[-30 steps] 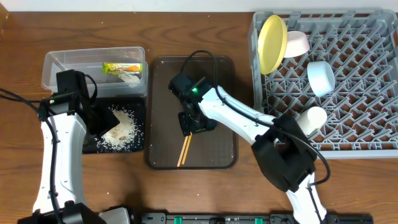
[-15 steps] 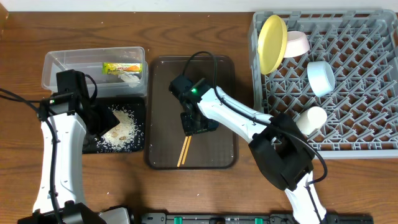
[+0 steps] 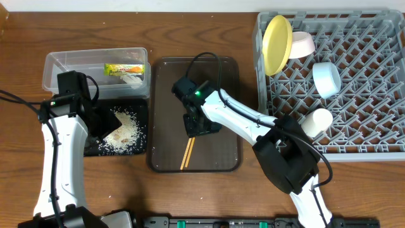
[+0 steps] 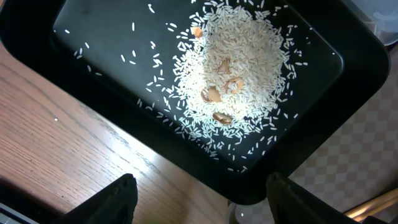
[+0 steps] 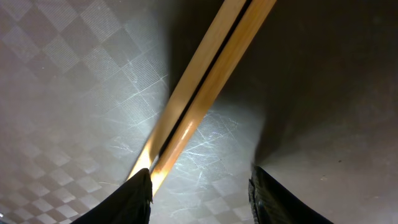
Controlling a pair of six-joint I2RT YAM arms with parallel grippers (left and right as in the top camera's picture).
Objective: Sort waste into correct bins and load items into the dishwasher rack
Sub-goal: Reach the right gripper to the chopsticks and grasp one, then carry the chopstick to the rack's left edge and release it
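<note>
A: Your right gripper (image 5: 200, 186) straddles the chopsticks (image 5: 186, 127) on the brown tray (image 5: 56, 81), jaws apart.
B: Squeeze off-centre and one could roll free. And your left gripper (image 4: 198, 199) gapes, empty, over the rice (image 4: 239, 68).

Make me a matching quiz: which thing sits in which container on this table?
Things:
1 plate
2 rice
3 wrapper
4 chopsticks

Places:
A clear tub
B brown tray
C rack
D black tray

Pairs: 1-C, 2-D, 3-A, 4-B
</note>
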